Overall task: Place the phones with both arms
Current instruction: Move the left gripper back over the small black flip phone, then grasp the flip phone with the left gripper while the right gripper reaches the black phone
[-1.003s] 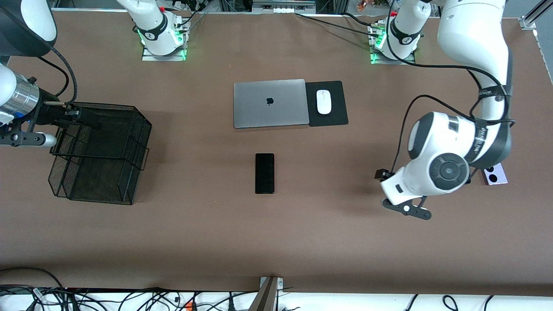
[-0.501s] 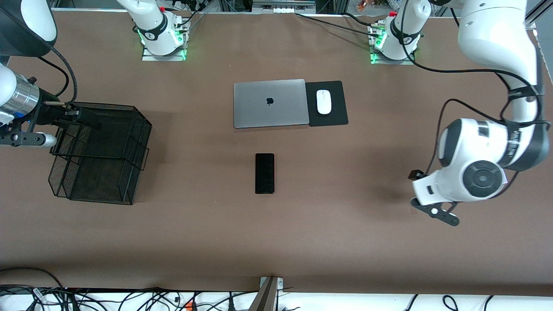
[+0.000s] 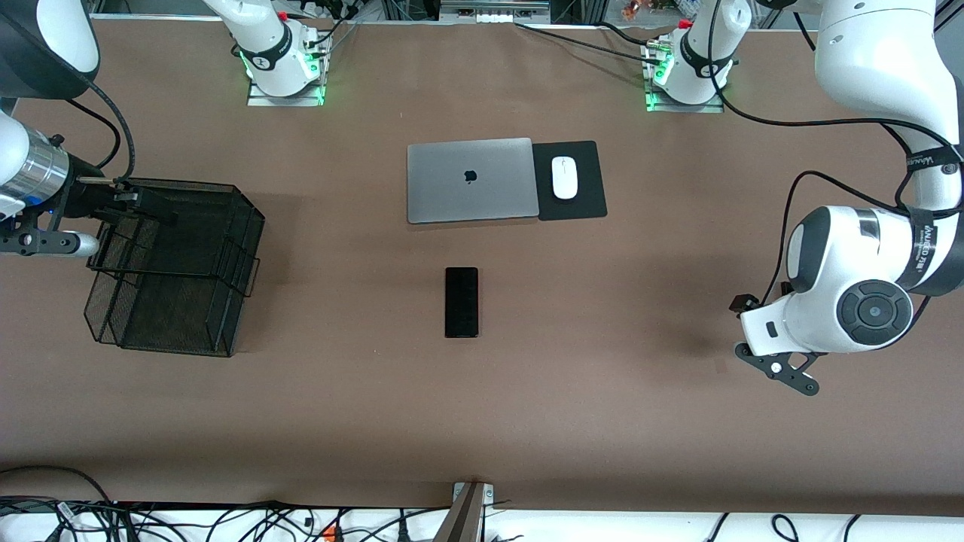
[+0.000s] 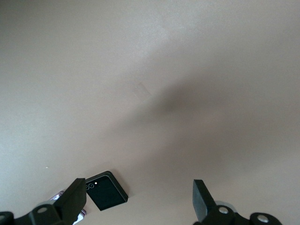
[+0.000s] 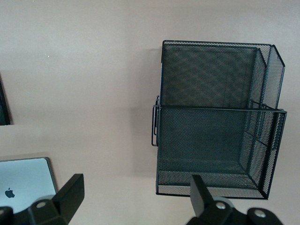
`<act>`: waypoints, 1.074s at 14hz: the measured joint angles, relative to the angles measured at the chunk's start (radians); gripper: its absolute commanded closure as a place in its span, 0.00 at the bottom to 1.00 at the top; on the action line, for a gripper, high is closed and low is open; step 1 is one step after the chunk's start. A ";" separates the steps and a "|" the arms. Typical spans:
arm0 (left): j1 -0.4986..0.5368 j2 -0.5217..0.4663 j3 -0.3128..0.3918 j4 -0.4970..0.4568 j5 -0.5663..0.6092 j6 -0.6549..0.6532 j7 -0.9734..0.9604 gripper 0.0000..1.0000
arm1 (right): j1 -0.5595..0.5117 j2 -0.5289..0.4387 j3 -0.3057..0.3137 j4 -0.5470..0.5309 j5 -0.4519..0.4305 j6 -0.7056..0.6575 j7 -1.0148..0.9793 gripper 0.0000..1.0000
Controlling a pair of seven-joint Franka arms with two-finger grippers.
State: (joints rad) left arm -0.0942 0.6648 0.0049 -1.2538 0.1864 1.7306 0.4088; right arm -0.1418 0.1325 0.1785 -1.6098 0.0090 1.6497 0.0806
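Observation:
The long slim black phone (image 3: 461,302) lies flat mid-table, nearer to the camera than the laptop. The left arm (image 3: 828,316) hangs over the table near its own end and hides both small phones in the front view. In the left wrist view my left gripper (image 4: 139,200) is open and empty above the table. The small squarish black phone (image 4: 107,191) lies by one fingertip, and a sliver of the lavender-white phone (image 4: 81,214) shows beside it. My right gripper (image 5: 136,194) is open and empty, over the edge of the mesh basket (image 3: 173,316).
A closed grey laptop (image 3: 471,179) and a white mouse (image 3: 564,177) on a black pad (image 3: 584,203) lie at the table's middle toward the bases. The black wire-mesh basket (image 5: 215,117) has two compartments and stands at the right arm's end.
The left arm has swung toward its own end of the table and now covers the lavender-white phone in the front view. The right arm has not moved.

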 measured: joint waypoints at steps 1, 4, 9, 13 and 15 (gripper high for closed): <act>0.004 0.000 0.001 -0.001 -0.001 0.000 0.001 0.00 | 0.000 0.000 0.000 0.000 0.000 0.000 0.000 0.00; 0.061 0.000 0.002 -0.004 -0.003 0.000 0.070 0.00 | 0.000 0.000 0.000 0.000 0.000 0.000 0.000 0.00; 0.146 -0.028 0.002 -0.097 -0.005 0.169 0.107 0.00 | 0.000 0.000 0.000 0.000 0.000 0.000 0.000 0.00; 0.201 -0.069 0.002 -0.230 -0.035 0.316 0.106 0.00 | 0.000 0.000 0.000 0.000 0.000 0.000 0.000 0.00; 0.232 -0.083 0.002 -0.295 -0.080 0.404 0.106 0.00 | 0.000 0.000 0.000 0.000 0.000 0.000 0.000 0.00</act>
State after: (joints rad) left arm 0.1375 0.5813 0.0074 -1.5486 0.1068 2.1345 0.5146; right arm -0.1418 0.1328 0.1785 -1.6099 0.0090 1.6497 0.0806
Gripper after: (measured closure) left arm 0.000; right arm 0.000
